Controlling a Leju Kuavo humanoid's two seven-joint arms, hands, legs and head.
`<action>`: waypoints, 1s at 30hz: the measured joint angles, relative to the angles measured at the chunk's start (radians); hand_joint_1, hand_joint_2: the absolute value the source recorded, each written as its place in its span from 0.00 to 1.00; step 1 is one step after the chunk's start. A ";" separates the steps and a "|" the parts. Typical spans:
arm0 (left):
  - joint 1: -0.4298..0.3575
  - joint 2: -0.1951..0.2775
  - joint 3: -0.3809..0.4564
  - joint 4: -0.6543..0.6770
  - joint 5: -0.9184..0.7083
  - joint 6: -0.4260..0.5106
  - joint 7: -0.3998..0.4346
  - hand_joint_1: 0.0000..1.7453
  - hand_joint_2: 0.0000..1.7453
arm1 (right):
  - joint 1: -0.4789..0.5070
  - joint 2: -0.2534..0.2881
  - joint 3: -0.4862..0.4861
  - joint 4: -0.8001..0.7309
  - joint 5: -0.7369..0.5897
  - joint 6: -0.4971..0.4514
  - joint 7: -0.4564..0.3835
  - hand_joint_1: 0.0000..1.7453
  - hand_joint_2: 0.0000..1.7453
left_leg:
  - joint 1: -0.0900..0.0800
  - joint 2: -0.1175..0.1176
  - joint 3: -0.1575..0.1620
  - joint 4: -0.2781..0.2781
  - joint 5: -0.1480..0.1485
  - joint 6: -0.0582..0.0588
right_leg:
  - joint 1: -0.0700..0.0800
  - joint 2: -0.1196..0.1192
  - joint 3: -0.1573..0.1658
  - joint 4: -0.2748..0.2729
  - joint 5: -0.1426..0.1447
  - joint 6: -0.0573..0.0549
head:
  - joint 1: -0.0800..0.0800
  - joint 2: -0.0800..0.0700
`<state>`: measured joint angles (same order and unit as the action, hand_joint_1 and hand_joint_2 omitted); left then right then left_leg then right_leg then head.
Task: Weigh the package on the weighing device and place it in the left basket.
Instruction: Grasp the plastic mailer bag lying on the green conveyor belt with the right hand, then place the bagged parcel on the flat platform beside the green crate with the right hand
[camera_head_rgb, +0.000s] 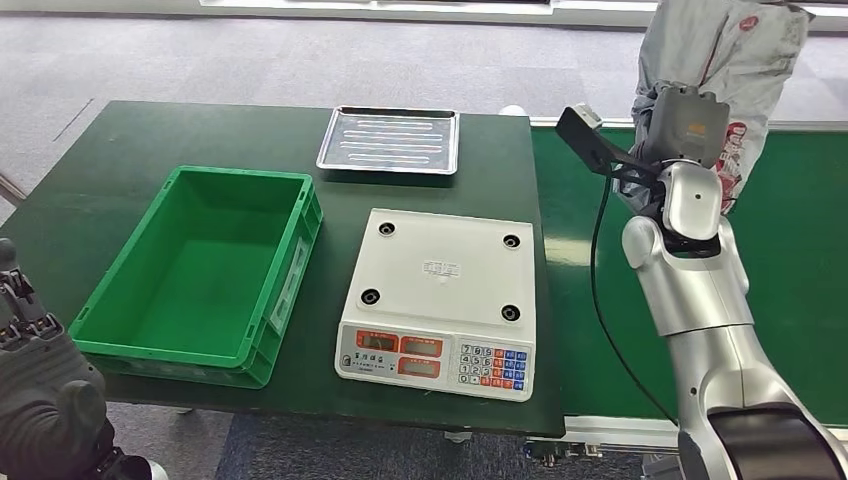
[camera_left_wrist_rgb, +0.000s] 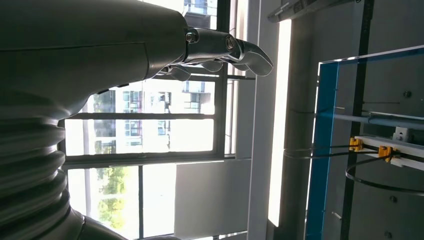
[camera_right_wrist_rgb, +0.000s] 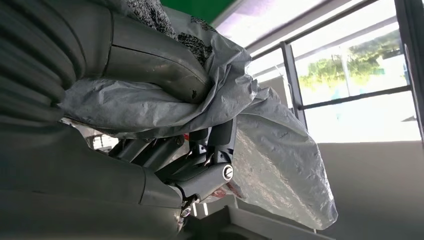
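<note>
Fingers (camera_right_wrist_rgb: 200, 165) of the right hand (camera_head_rgb: 680, 125) clamp the grey package (camera_head_rgb: 735, 55) high above the conveyor's far edge, while the left hand (camera_left_wrist_rgb: 220, 50), fingers loosely apart, holds nothing.

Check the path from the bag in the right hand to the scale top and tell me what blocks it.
Nothing visible blocks it. The right hand holds the grey bag up over the green belt, to the right of the scale. The scale's white top is bare, and only open table edge lies between. The metal tray sits behind the scale, off that path.
</note>
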<state>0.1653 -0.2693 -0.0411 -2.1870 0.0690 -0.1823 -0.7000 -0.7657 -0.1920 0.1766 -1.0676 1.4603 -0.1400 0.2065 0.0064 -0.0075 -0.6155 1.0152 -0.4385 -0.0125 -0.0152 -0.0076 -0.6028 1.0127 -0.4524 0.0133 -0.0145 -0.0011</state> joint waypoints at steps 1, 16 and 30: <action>0.000 0.000 0.000 0.000 0.000 0.000 0.000 0.00 1.00 | 0.000 0.002 0.001 -0.010 0.000 0.000 0.000 1.00 1.00 | 0.000 0.000 0.000 0.000 0.000 0.000 | 0.000 0.000 0.000 0.000 0.000 0.000 | 0.000 0.000; 0.000 0.000 0.001 0.000 0.000 0.000 0.000 0.00 1.00 | 0.011 0.019 0.007 -0.060 0.022 -0.015 -0.014 1.00 1.00 | 0.000 0.000 0.000 0.000 0.000 0.000 | 0.000 0.000 0.000 0.000 0.000 0.000 | 0.000 0.000; -0.100 0.010 -0.019 0.126 0.060 -0.055 0.002 0.00 1.00 | -0.058 0.413 0.367 0.310 -0.141 0.117 -0.347 1.00 1.00 | 0.004 0.008 0.005 -0.002 0.002 -0.006 | 0.007 0.009 0.000 0.000 0.001 -0.007 | 0.000 0.000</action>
<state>0.0655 -0.2592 -0.0603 -2.0609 0.1288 -0.2378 -0.6979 -0.8241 0.2215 0.5434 -0.7575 1.3194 -0.0233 -0.1401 0.0107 0.0003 -0.6107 1.0131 -0.4367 -0.0188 -0.0079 0.0009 -0.6031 1.0128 -0.4513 0.0068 -0.0144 -0.0011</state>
